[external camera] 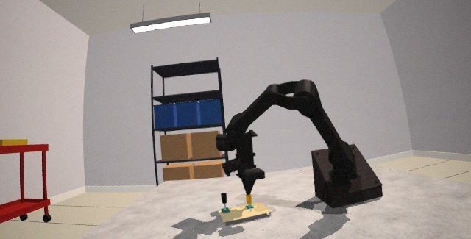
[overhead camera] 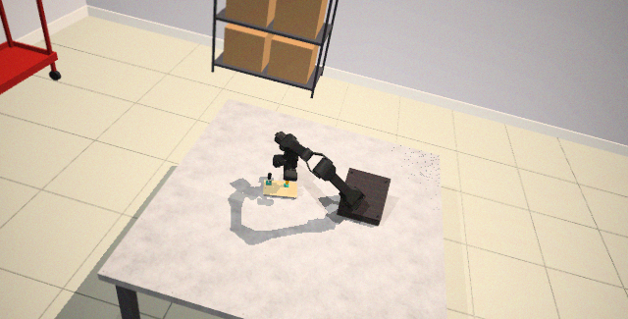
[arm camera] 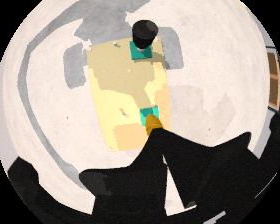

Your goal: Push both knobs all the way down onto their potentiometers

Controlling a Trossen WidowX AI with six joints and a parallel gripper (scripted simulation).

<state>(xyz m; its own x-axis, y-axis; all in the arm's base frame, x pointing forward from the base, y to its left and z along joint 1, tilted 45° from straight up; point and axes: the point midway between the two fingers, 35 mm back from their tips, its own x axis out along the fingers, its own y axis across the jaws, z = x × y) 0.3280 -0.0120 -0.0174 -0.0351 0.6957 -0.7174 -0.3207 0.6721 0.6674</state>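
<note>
Your gripper [external camera: 249, 192] is fully closed with nothing between its fingers, so the joined tips act as a single pushing point. They rest on top of the yellow knob [external camera: 249, 198], which sits on its teal potentiometer [external camera: 249, 206] at the far-right part of the tan circuit board [external camera: 244, 212]. The black knob [external camera: 224, 198] stands tall and untouched on the board's left side. Press straight down along the shaft, slowly, keeping the tips centred over the knob; any sideways lean would likely pry the potentiometer from the board. Judge seating by the gap closing above the teal body
</note>
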